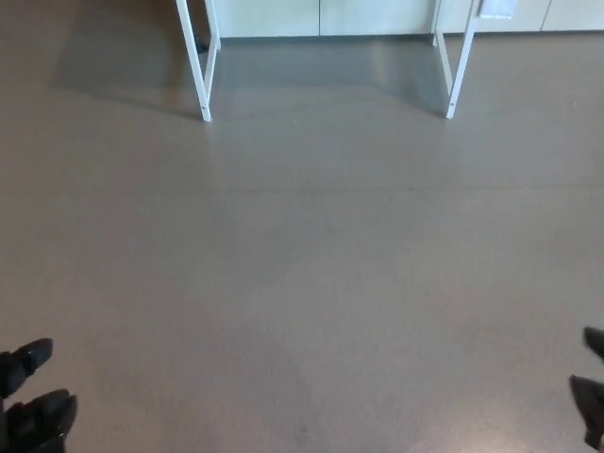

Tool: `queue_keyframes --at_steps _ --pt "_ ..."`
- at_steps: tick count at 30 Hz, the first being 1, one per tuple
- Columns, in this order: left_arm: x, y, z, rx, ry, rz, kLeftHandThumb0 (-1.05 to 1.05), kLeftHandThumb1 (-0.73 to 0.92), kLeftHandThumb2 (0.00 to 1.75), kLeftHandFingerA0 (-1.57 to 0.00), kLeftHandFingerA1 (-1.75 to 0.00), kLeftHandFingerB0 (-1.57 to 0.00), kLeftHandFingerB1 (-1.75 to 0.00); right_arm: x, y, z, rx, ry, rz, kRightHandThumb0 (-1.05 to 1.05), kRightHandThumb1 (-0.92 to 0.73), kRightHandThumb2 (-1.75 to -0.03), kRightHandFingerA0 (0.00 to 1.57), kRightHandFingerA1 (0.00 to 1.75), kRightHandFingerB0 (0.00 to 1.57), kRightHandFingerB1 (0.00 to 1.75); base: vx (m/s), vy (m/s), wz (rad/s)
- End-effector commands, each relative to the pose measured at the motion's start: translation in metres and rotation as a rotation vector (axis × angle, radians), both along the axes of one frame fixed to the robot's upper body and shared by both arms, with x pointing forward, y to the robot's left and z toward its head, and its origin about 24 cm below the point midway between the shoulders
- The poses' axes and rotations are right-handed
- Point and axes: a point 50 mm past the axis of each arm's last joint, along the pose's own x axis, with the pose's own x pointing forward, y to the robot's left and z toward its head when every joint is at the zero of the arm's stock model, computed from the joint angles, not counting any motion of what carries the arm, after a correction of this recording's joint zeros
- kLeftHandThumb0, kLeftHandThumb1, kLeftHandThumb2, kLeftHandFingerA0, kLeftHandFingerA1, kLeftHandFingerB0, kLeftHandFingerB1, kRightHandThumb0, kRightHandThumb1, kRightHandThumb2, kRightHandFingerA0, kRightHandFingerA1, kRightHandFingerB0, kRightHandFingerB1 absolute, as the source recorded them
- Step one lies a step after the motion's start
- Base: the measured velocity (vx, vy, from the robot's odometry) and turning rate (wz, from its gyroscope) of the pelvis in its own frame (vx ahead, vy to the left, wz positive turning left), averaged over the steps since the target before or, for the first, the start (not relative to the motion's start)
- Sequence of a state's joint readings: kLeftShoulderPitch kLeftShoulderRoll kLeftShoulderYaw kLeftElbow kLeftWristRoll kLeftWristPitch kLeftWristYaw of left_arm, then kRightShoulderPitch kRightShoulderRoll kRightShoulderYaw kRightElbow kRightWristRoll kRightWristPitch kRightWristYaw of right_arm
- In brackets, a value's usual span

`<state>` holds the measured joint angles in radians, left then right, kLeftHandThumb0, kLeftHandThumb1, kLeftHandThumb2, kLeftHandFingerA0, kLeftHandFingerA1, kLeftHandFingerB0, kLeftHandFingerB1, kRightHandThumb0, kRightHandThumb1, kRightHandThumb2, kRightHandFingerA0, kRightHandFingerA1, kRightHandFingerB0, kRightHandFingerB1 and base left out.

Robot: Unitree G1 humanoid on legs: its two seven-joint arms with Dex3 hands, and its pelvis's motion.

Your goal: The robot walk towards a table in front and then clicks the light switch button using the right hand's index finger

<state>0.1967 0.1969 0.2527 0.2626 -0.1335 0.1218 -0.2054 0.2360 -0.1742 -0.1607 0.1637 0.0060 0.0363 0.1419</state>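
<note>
A grey-brown floor (pixel 302 274) fills nearly the whole head view, smooth and faintly glossy, with a soft shadow lying across its upper part. Along the top edge runs a pale wall or cabinet front (pixel 321 14) with vertical seams.

Standing against that pale surface is the table, of which only the white legs show: a left pair (pixel 201 71) that meets in a narrow V at the floor, and a right pair (pixel 456 71) doing the same. The tabletop itself is cut off above the picture. At the very top right, just beside the right legs, a small pale rectangular piece (pixel 497 8) juts into view; whether it is the light switch button cannot be told, since most of it is out of frame.

The left hand (pixel 33 396) shows in the lower left corner, black, with two thick fingers (pixel 30 359) apart from each other and nothing between them. The right hand (pixel 593 387) barely enters at the lower right edge: only two dark tips are seen, and how its fingers are set cannot be told.

Both hands sit low in the picture, well apart from the table legs and from the pale piece at the top, with bare floor lying between.
</note>
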Motion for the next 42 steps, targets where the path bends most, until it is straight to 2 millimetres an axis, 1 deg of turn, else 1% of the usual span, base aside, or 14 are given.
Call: queue_keyframes --at_steps 1,4,5,6,10,13,16,18,22,25,31,32,39,42 --pt "-0.017 0.001 -0.005 -0.098 0.062 0.009 -0.08 0.74 0.64 -0.29 -0.45 -0.16 -0.36 -0.019 -0.001 -0.006 0.071 0.043 -0.005 -0.38 -0.82 -0.64 0.3 0.44 0.16 0.35 0.13 0.131 -0.15" --pt "-0.031 0.0 -0.012 -0.097 0.108 0.014 -0.08 0.72 0.63 -0.28 -0.43 -0.17 -0.36 -0.036 -0.002 -0.013 0.082 0.08 -0.014 -0.37 -0.82 -0.64 0.3 0.44 0.16 0.35 0.17 0.215 -0.2" --pt "-0.037 -0.002 -0.015 -0.097 0.126 0.02 -0.05 0.54 0.93 -0.23 -0.54 -0.12 -0.48 -0.043 -0.002 -0.015 0.084 0.096 -0.016 -0.37 -0.82 -0.64 0.29 0.45 0.16 0.36 0.22 0.354 0.53" --pt "-0.041 -0.002 -0.016 -0.098 0.137 0.024 -0.04 0.55 0.93 -0.27 -0.56 -0.12 -0.48 -0.048 -0.002 -0.017 0.085 0.106 -0.017 -0.37 -0.82 -0.64 0.29 0.44 0.16 0.36 0.37 0.488 -0.49" --pt "-0.051 -0.004 -0.02 -0.101 0.178 0.018 -0.04 0.55 0.93 -0.25 -0.55 -0.12 -0.49 -0.062 -0.002 -0.024 0.081 0.145 -0.024 -0.36 -0.81 -0.64 0.3 0.44 0.17 0.35 0.27 0.244 0.04" --pt "-0.055 -0.004 -0.023 -0.101 0.204 0.023 -0.04 0.56 0.94 -0.28 -0.56 -0.12 -0.49 -0.069 -0.001 -0.028 0.083 0.165 -0.025 -0.35 -0.82 -0.64 0.31 0.45 0.17 0.36 0.22 0.031 0.08" --pt "-0.06 -0.003 -0.026 -0.097 0.226 0.016 -0.03 0.59 0.96 -0.32 -0.58 -0.12 -0.49 -0.075 -0.001 -0.032 0.078 0.185 -0.02 -0.36 -0.81 -0.64 0.3 0.46 0.17 0.36 0.24 -0.083 0.12" --pt "-0.063 -0.002 -0.025 -0.092 0.233 0.001 -0.05 0.56 0.95 -0.31 -0.57 -0.13 -0.49 -0.078 -0.002 -0.034 0.09 0.187 -0.026 -0.36 -0.81 -0.64 0.3 0.47 0.17 0.36 0.2 -0.162 0.12" --pt "-0.069 -0.001 -0.027 -0.093 0.248 -0.031 -0.06 0.57 0.95 -0.28 -0.56 -0.11 -0.48 -0.084 -0.003 -0.038 0.085 0.199 -0.029 -0.36 -0.81 -0.63 0.29 0.48 0.16 0.37 0.36 -0.244 0.28" --pt "-0.071 -0.002 -0.028 -0.084 0.251 -0.047 -0.07 0.57 0.95 -0.28 -0.56 -0.12 -0.49 -0.088 -0.003 -0.038 0.078 0.201 -0.018 -0.37 -0.82 -0.63 0.29 0.47 0.16 0.36 0.33 -0.205 0.4" --pt "-0.071 -0.003 -0.031 -0.098 0.258 -0.04 -0.06 0.56 0.94 -0.27 -0.55 -0.14 -0.49 -0.095 -0.005 -0.038 0.084 0.203 -0.033 -0.36 -0.82 -0.63 0.3 0.46 0.16 0.36 0.31 -0.067 -0.06" --pt "-0.071 -0.003 -0.031 -0.094 0.259 -0.042 -0.06 0.56 0.94 -0.28 -0.56 -0.14 -0.49 -0.095 -0.005 -0.037 0.086 0.199 -0.032 -0.42 -0.75 -0.77 0.26 0.49 0.16 0.42 0.27 0.041 -0.23" --pt "-0.069 -0.005 -0.034 -0.066 0.277 -0.047 -0.06 0.58 0.95 -0.32 -0.57 -0.14 -0.49 -0.096 -0.005 -0.039 0.08 0.207 -0.046 -0.38 -0.76 -0.75 0.27 0.49 0.17 0.41 0.47 0.169 -0.37" --pt "-0.07 -0.004 -0.034 -0.072 0.283 -0.047 -0.05 0.59 0.96 -0.3 -0.56 -0.14 -0.49 -0.099 -0.005 -0.041 0.087 0.213 -0.053 -0.38 -0.76 -0.75 0.28 0.49 0.17 0.41 0.51 0.221 -0.14"
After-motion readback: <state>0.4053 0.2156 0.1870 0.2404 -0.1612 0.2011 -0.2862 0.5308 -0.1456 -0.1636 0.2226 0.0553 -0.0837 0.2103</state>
